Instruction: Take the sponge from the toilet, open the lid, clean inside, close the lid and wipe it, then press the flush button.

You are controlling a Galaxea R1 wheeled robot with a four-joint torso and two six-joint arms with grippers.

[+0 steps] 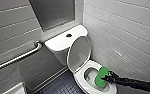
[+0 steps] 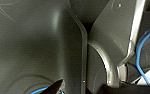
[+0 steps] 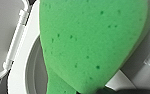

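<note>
Walls (image 1: 121,27): white tile, meeting at a corner behind the toilet; dark small-tile floor (image 1: 63,87) below. A steel grab bar (image 1: 16,58) runs along the left wall.

Toilet, head view: the white tank cover (image 1: 63,40) is at the back. The lid (image 1: 78,53) stands raised, leaning back against the tank. The seat ring (image 1: 79,75) is down and the bowl (image 1: 89,74) is open to view.

Sponge (image 1: 101,76): bright green, held on edge in the bowl opening, towards its right side. I cannot tell whether it touches the porcelain. In the right wrist view its pitted face (image 3: 91,42) sits large in front of the seat ring and lid hinge.

Right tool (image 1: 108,78): black, reaching in from the lower right and clamped on the sponge's near edge.

Left tool (image 2: 78,89): I see dark tips at the edge of the left wrist view, against dark grey panels and a curved metal bar (image 2: 108,65). I cannot tell its state.

Flush button (image 1: 69,35): small dark disc in the middle of the tank cover, well apart from both tools.
</note>
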